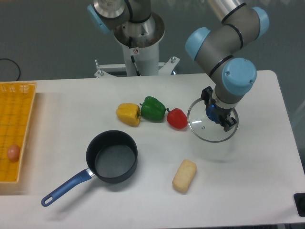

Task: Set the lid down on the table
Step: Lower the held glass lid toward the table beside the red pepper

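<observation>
Gripper (215, 113) pinched on the blue knob of the lid (209, 126), which hangs well above the table (248, 181) just right of the red pepper (177, 118); the rim is clear of the surface. To finish well, I'd judge: ease it down level until the rim rests all round, then spread the fingers and rise straight up. Keep off the pepper; pan (112, 156) and bread (184, 175) lie well apart.
</observation>
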Action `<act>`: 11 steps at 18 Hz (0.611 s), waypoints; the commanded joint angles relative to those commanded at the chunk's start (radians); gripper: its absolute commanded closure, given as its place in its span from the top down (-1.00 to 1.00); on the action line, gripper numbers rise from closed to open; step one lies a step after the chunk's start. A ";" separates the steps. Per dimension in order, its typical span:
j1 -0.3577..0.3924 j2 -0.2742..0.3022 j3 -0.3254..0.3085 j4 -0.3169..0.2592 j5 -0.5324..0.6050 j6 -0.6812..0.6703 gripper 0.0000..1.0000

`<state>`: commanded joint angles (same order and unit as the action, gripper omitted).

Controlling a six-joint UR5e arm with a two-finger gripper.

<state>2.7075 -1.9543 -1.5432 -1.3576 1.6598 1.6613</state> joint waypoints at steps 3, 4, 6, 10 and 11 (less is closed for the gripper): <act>0.006 -0.005 0.000 0.000 0.000 0.014 0.23; 0.006 -0.006 0.002 0.002 0.000 0.014 0.24; 0.008 -0.008 0.002 0.002 0.002 0.015 0.25; 0.015 -0.011 0.000 0.002 0.002 0.017 0.25; 0.015 -0.015 0.000 0.002 0.006 0.015 0.24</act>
<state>2.7228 -1.9696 -1.5432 -1.3560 1.6659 1.6767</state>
